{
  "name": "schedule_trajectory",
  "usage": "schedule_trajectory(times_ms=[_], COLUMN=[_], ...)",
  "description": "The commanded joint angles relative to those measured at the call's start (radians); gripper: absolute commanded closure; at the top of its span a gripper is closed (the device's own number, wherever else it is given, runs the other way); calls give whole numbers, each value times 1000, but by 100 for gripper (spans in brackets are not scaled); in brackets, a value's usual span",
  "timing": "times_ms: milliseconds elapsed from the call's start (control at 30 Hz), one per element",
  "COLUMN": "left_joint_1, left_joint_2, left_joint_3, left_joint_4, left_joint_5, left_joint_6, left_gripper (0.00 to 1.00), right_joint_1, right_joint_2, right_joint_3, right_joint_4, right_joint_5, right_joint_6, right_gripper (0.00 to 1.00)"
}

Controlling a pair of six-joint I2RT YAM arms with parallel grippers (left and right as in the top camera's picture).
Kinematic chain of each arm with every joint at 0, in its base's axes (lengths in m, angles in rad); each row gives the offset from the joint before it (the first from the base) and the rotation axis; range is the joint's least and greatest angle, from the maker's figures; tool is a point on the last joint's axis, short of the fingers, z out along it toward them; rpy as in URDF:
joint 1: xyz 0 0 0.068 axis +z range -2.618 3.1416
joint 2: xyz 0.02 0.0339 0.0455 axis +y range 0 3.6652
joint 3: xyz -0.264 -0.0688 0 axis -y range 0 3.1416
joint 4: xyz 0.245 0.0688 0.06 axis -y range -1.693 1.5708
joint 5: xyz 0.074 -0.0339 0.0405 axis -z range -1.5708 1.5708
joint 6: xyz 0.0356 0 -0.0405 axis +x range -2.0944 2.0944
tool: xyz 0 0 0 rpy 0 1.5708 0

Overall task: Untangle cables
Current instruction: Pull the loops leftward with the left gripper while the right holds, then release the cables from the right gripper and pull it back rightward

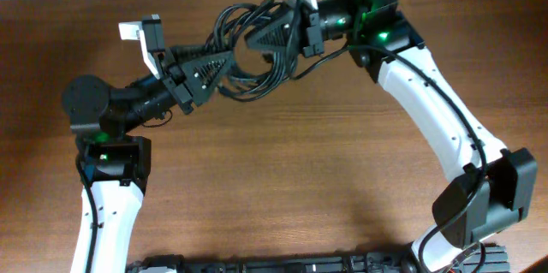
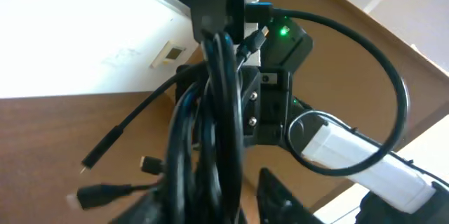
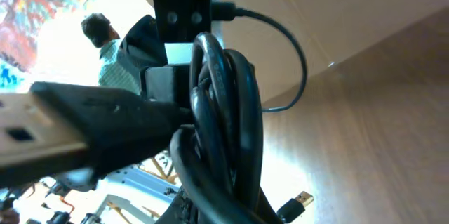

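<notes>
The cables (image 1: 240, 12) are a bundle of thin black cords stretched between my two grippers at the back of the table. My left gripper (image 1: 227, 63) has the bundle running between its jaws. In the left wrist view the cables (image 2: 217, 112) fill the left gripper (image 2: 210, 196), with a slim gap showing beside the right finger (image 2: 280, 196). Loose plugs (image 2: 98, 194) hang to the left of the bundle. My right gripper (image 1: 257, 40) is shut on the bundle's other side. Its wrist view shows the cables (image 3: 224, 112) dropping into the right gripper (image 3: 224, 213), with a gold-tipped plug (image 3: 298, 201) beside them.
The brown wooden table (image 1: 300, 179) lies below both arms. The right arm's white link (image 1: 428, 102) curves along the right side, and its own thick black wire (image 2: 393, 90) loops out past the bundle. A person in a green shirt (image 3: 109, 55) stands in the background.
</notes>
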Motion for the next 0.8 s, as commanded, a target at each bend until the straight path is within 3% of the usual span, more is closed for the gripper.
schedule_trajectory(times_ms=[0, 67, 300, 367, 400, 467, 533, 633, 767], left_joint_1=[3, 3, 3, 3, 3, 3, 3, 3, 5], left_joint_2=[-2, -2, -2, -2, -2, -2, -2, -2, -2], left_joint_3=[9, 9, 9, 9, 9, 9, 9, 9, 9], left_joint_4=[3, 3, 3, 3, 3, 3, 3, 3, 2], left_joint_5=[2, -8, -19, -23, -25, -34, -42, -52, -85], left_joint_6=[8, 8, 8, 8, 8, 7, 8, 8, 7], left_gripper=[74, 84, 87, 96, 100, 100, 100, 100, 100], right_joint_1=[-7, -7, -4, 2, 3, 3, -3, -14, -27], right_joint_2=[-6, -6, -6, -6, -6, -6, -6, -6, -6], right_joint_3=[9, 9, 9, 9, 9, 9, 9, 9, 9], right_joint_4=[6, 6, 5, -5, -11, -16, -16, -16, -27], right_joint_5=[-35, -34, -39, -39, -38, -38, -37, -37, -32], right_joint_6=[-13, -13, -13, -13, -14, -14, -14, -13, -13], right_gripper=[96, 96, 96, 96, 87, 51, 27, 10, 9])
